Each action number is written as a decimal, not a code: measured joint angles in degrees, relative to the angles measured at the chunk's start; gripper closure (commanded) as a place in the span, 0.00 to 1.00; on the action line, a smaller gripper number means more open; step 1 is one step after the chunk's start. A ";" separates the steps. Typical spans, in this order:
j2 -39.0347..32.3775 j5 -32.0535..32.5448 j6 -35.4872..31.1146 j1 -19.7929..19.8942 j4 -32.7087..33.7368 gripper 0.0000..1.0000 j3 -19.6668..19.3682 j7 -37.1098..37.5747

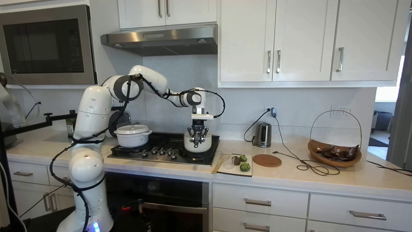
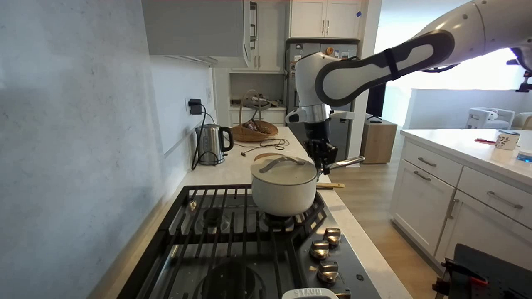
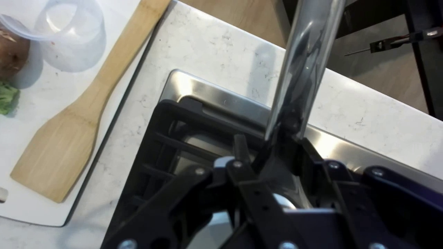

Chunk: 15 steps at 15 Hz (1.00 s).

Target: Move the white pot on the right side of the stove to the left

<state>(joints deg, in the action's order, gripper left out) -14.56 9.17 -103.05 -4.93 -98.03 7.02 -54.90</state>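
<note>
The white pot [image 1: 206, 146] is small, round and lidded, at the right of the black stove [image 1: 161, 158]. It also shows in an exterior view [image 2: 284, 197], over the front right burner. Its shiny metal handle [image 3: 311, 45] points towards the counter's front edge. My gripper [image 1: 197, 144] points down in front of the pot; it also shows in an exterior view [image 2: 322, 168]. In the wrist view my fingers [image 3: 285, 145] close from both sides on the handle near the pot. I cannot tell whether the pot's base touches the grate. The wrist view hides most of the pot.
A larger white lidded pot [image 1: 132, 138] stands on the stove's left side. A cutting board [image 1: 235, 170] with a wooden spatula [image 3: 83, 117], plastic cup and vegetables lies right of the stove. A kettle [image 1: 263, 135] and basket [image 1: 334, 158] stand further right. A range hood [image 1: 161, 40] hangs above.
</note>
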 measured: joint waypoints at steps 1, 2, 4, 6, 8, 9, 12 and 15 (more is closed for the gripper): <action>-0.14 0.00 0.22 -0.29 0.19 0.86 0.16 0.00; -0.29 0.00 0.43 -0.55 0.36 0.86 0.41 0.00; -0.63 0.03 0.94 -1.02 0.84 0.86 0.85 0.05; -0.99 0.05 1.40 -1.38 1.32 0.86 1.17 0.05; -1.26 0.06 1.81 -1.67 1.68 0.86 1.43 0.05; -1.36 0.06 2.00 -1.81 1.82 0.86 1.49 0.05; -1.69 0.07 2.80 -2.30 2.36 0.86 1.54 0.07; -1.94 0.07 3.60 -2.68 2.75 0.86 1.87 0.10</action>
<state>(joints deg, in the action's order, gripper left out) -16.50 9.23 -99.46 -7.61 -95.27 8.89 -54.80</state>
